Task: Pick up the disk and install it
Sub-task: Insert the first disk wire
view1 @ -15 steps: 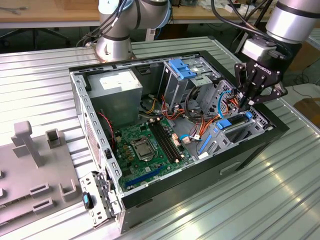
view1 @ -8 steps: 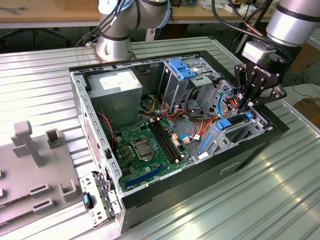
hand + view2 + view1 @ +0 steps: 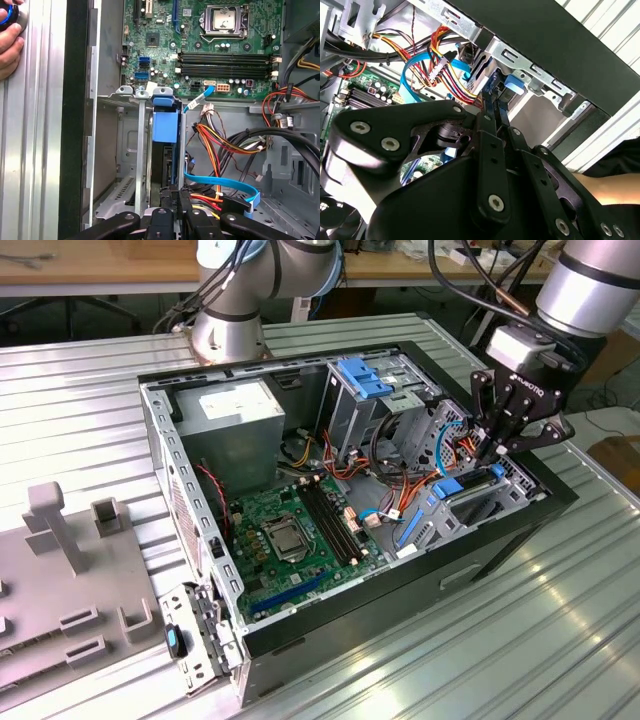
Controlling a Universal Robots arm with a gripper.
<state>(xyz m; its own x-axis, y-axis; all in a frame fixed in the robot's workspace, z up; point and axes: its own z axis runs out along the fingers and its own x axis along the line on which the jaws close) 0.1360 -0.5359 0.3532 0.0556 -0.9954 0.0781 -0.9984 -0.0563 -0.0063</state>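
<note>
The disk (image 3: 462,490) stands on edge in the drive bay at the end of the open computer case (image 3: 400,610) toward the exterior view's right, the case lying mid-bench (image 3: 560,640). The gripper (image 3: 497,448) hangs just above the disk, fingers (image 3: 489,107) drawn together. I cannot tell whether they touch it.

legible text: ROBOTIQ | claw (image 3: 490,453) lettering (image 3: 527,387): readable
</note>
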